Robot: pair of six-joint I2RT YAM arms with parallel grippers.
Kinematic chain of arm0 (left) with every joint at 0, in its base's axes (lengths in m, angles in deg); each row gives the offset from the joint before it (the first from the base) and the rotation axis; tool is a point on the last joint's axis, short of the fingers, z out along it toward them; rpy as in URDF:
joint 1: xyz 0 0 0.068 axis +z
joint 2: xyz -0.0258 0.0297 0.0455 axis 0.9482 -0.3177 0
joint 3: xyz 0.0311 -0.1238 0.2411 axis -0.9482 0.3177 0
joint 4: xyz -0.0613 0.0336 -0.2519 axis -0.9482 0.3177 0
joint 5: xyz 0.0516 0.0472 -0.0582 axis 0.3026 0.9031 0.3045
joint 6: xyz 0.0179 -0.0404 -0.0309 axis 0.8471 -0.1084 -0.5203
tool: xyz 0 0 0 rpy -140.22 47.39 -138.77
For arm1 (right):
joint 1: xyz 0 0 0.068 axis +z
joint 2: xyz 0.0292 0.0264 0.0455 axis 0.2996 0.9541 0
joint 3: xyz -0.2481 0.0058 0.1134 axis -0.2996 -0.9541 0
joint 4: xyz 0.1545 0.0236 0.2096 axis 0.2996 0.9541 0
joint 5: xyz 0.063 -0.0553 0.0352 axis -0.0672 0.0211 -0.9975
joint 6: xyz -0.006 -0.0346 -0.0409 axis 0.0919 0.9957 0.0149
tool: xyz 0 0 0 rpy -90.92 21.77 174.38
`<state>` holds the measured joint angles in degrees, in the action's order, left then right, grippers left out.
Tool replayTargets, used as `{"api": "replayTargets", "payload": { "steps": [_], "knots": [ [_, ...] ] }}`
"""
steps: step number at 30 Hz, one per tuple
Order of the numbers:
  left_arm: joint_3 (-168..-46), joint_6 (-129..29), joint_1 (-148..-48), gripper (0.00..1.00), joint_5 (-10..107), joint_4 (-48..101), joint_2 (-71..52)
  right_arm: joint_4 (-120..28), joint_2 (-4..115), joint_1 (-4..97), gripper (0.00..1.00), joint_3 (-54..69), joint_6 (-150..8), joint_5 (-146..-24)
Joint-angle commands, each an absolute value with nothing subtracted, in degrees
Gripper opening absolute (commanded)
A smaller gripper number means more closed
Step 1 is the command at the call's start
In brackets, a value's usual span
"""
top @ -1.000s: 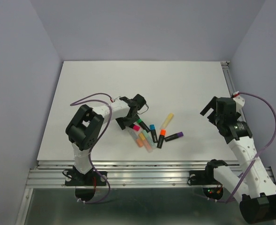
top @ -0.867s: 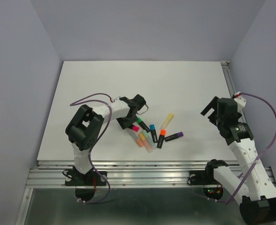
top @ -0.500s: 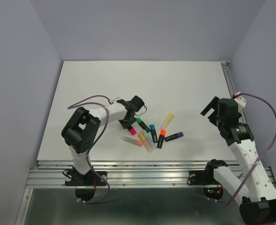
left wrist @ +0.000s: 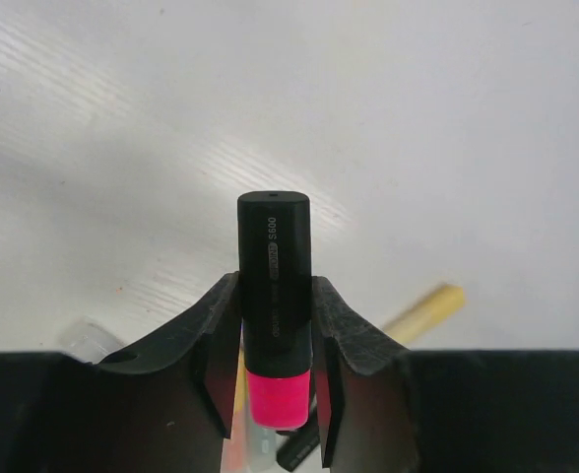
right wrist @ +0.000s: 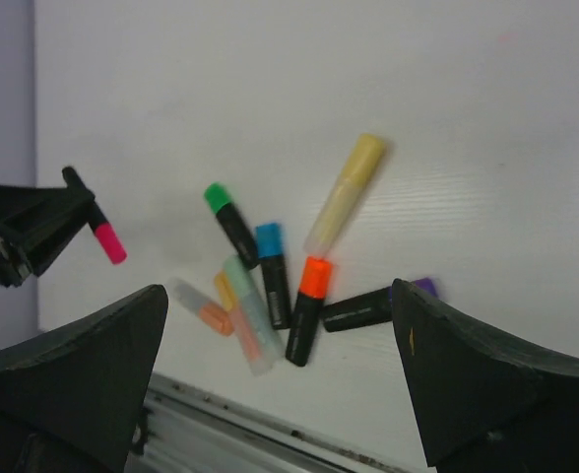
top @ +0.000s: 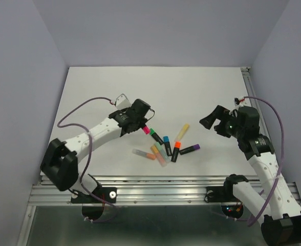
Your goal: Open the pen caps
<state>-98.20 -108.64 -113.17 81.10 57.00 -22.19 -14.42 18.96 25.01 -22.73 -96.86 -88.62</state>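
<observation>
My left gripper [left wrist: 275, 335]: closed on the black barrel [left wrist: 274, 266] of a highlighter, one finger pressed to each side.
Pink stubby plastic cap [left wrist: 276, 401]: still seated on that held barrel, sticking out past my fingers. From above, it sits just left of the pile.
My right gripper [top: 214, 124]: jaws spread wide and holding nothing, to the right of the pile and apart from it.
Other caps: green cap [right wrist: 217, 196], blue cap [right wrist: 268, 237], orange cap [right wrist: 316, 277] and purple cap [right wrist: 425, 287], each on a black pen lying on the white table [top: 191, 92].
Pale pens: a yellow translucent pen [right wrist: 347, 192] and a peach-tipped pen [right wrist: 214, 317] lie in the same cluster.
</observation>
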Motion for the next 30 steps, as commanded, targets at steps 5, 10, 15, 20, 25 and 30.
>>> {"api": "replayTargets", "payload": {
  "steps": [5,10,15,20,25,30],
  "knots": [
    [-88.08,-102.87,-116.12,0.0,85.38,50.05,0.65,-30.21,21.84,36.8,1.0,-24.72,-99.88,-107.05],
    [-85.43,-103.4,-118.58,0.0,82.21,46.09,5.15,-38.98,26.92,57.31,1.0,-25.17,-100.4,-96.02],
    [-85.78,-105.15,-120.87,0.0,81.76,46.17,3.4,-41.02,34.92,66.91,1.0,-21.74,-98.83,-87.23],
    [-85.52,-109.19,-122.89,0.0,80.97,46.0,1.64,-43.83,40.47,69.02,1.0,-20.86,-99.96,-81.95],
    [-85.78,-110.43,-123.68,0.0,80.1,45.91,0.49,-49.98,42.14,69.82,0.99,-21.12,-99.96,-80.71],
    [-86.31,-110.96,-124.03,0.0,80.01,46.09,0.23,-52.62,43.54,70.17,0.88,-20.24,-100.14,-81.59]
  ]
}}
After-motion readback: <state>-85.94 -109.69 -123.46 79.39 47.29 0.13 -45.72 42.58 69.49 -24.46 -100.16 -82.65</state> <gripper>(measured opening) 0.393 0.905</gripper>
